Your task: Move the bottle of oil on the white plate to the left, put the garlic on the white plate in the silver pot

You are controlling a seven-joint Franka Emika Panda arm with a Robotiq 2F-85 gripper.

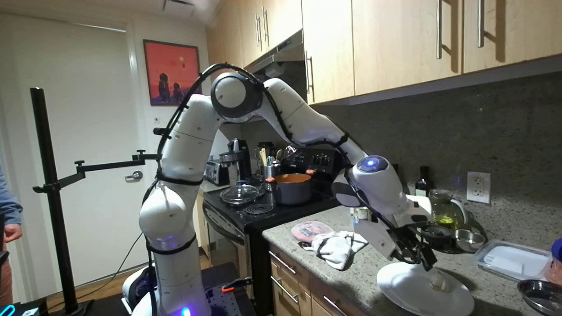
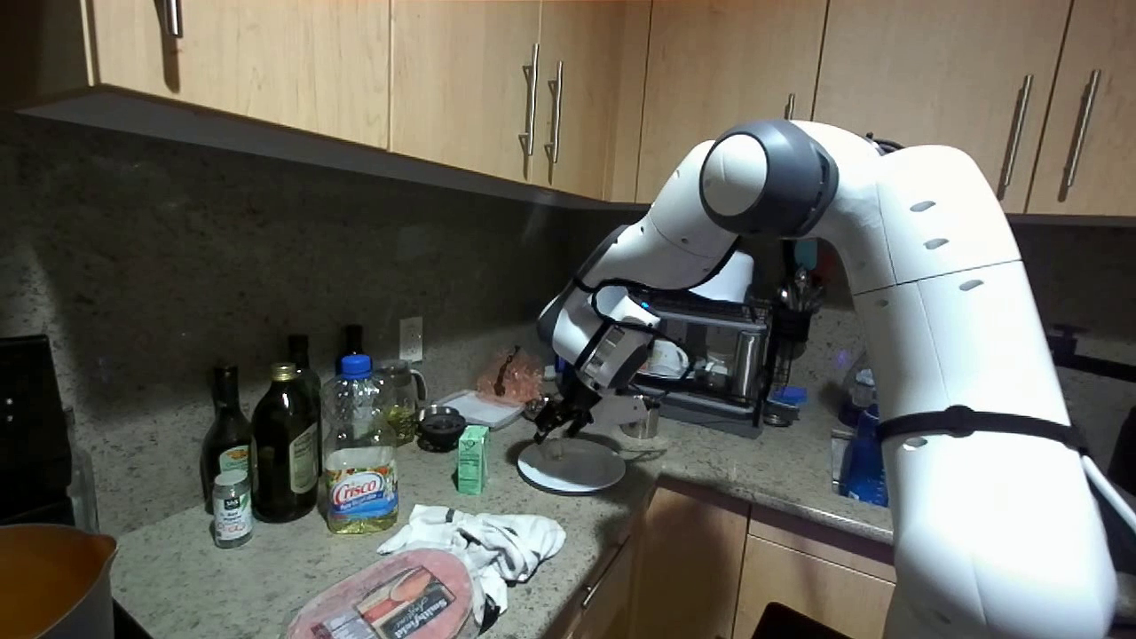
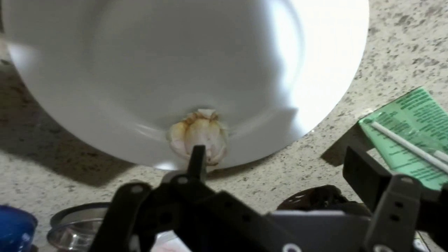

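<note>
Because the large clear plastic bottle of yellowish oil (image 2: 361, 461) stands on the speckled stone counter (image 2: 204, 586), off the wide round white plate (image 3: 196, 63), I judge its move done. I hold the black two-fingered gripper (image 3: 276, 155) above the plate, jaws apart, presumably to straddle the pale papery garlic bulb (image 3: 200, 133) lying off-centre there.

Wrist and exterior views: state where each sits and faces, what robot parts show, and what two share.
Wrist view: mounted by the open end effector, the only robot part showing; looks down at the white plate and garlic.
An exterior view: nearer the plate end of the counter, facing the stove and door; nearly the whole arm shows.
An exterior view: nearer the stove, facing the plate and bottle of oil; arm cut off below.
Both exterior views share arm, plate and towel.
</note>
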